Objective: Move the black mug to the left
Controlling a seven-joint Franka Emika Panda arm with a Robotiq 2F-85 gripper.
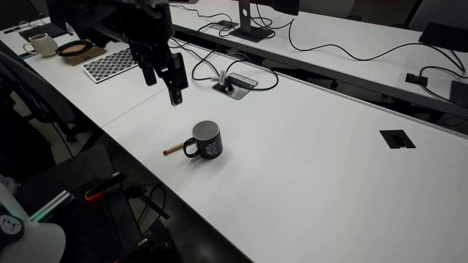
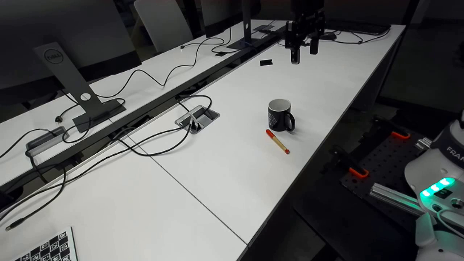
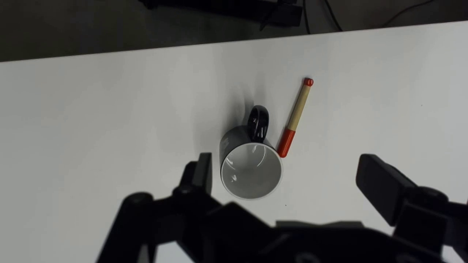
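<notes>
A white desk [image 1: 310, 182] stretches out under the black mug [image 1: 208, 141]. Well apart from the mug lies a pale keyboard [image 1: 110, 65] with dark keys. The hand [image 1: 163, 93] hangs higher than the mug and clear of it, its two fingers spread wide. The mug itself stands upright on the desk, a pale printed mark on its side. Just beside the mug, a thin red-and-tan stick [image 2: 278, 141] lies flat; whether they touch, I cannot tell.

Mug [image 1: 209, 143]: black, pale interior, pale dot-cluster print. Stick [image 3: 298, 109]: tan, both ends red. Counter [image 1: 310, 182]: white. Robotiq gripper [image 1: 163, 90]: black.
</notes>
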